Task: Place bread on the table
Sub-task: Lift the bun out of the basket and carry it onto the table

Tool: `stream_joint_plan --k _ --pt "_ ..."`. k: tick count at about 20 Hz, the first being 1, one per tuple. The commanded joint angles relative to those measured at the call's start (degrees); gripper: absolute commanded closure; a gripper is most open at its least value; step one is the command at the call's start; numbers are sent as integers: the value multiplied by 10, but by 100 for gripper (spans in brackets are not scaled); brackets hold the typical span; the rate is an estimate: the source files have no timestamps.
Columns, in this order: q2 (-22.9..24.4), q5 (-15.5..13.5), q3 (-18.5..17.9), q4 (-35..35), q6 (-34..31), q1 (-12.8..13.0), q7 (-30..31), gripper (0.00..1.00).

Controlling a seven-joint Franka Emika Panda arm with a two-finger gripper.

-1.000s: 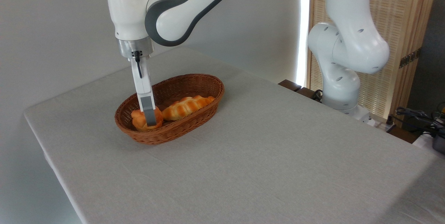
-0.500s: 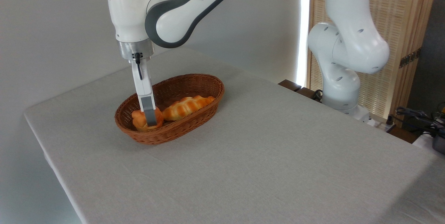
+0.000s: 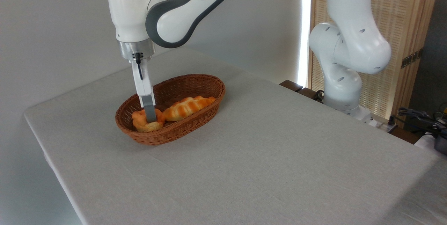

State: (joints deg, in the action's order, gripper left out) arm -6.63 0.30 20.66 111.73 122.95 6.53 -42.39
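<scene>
The bread (image 3: 140,121), a small round golden-orange bun, lies in the left end of a brown wicker basket (image 3: 209,111) on the grey-clothed table (image 3: 265,155). My gripper (image 3: 149,116) reaches straight down into the basket. Its near grey finger (image 3: 150,111) presses against the front of the bun, and the far finger is hidden behind it. The jaws look shut on the bread, whose paler base shows below the fingertip.
A long braided orange loaf (image 3: 189,107) lies in the basket just right of the bun. The arm's white base (image 3: 344,92) stands at the table's far right edge, with cables (image 3: 419,115) beside it. A wall runs behind the table.
The near finger has drawn inward against the bun. The wrist has barely moved, and the bun stays in the basket.
</scene>
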Motion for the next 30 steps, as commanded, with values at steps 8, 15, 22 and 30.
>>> stream_joint_plan --k 8,15,22,30 --pt "7 -3 -8 -106 -160 -5 6 78" --pt "42 7 -85 -134 -200 -6 -6 77" --pt "7 7 -186 -124 -188 -6 -98 66" --pt "-33 28 -192 -78 -89 -6 -96 6"
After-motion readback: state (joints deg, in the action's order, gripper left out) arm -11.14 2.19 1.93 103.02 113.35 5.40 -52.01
